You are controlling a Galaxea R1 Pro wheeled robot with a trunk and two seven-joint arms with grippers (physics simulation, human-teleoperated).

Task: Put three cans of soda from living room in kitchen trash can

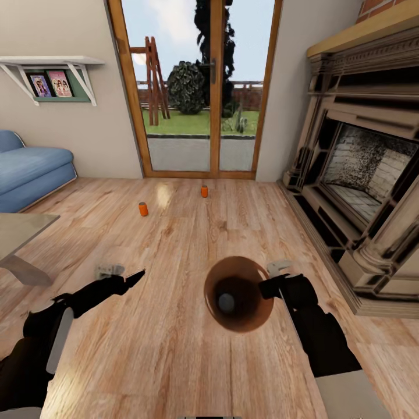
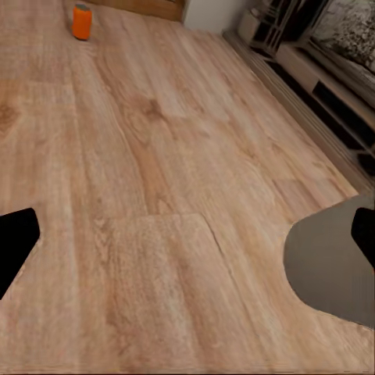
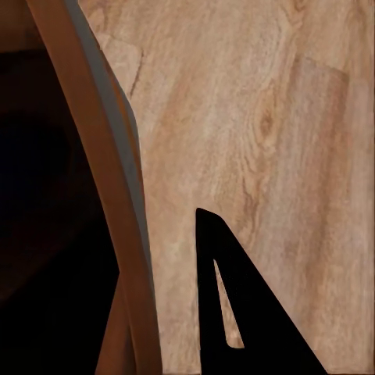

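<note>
Right now the right gripper [image 1: 269, 287] pinches the rim of the tash can [image 1: 251, 317], holding it over the wood floor [image 1: 174, 349]. Down inside its brown inside sits a small dark round thing, maybe the blue soda can [image 1: 226, 302]. Two orange soda cans [image 1: 143, 209] stand far off near the glass doors [image 1: 201, 87]. The left gripper [image 1: 131, 278] has its fingers spread wide and holds nothing.

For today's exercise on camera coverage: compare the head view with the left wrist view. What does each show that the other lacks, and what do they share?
Head view alone: blue sofa, glass garden doors, trash can at the right gripper, and a second orange can.
Left wrist view alone: a close look at floorboards.
Both: wood floor, fireplace, one orange can.
</note>
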